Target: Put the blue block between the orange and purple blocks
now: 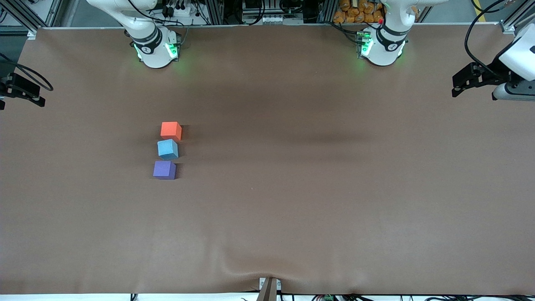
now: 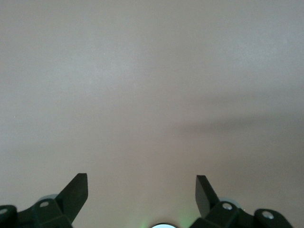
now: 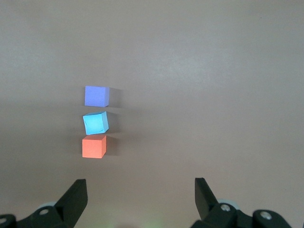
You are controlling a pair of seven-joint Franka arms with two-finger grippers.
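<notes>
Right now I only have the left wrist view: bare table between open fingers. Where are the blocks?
Observer: The blue block sits in a row between the orange block and the purple block, toward the right arm's end of the table.
Operator: Square with them?
Observer: No, it is turned slightly against its neighbours; purple lies nearest the front camera.
Operator: And the right gripper?
Observer: The right gripper is open and empty, up over the table toward its own end; the left gripper waits likewise at its own end.
</notes>
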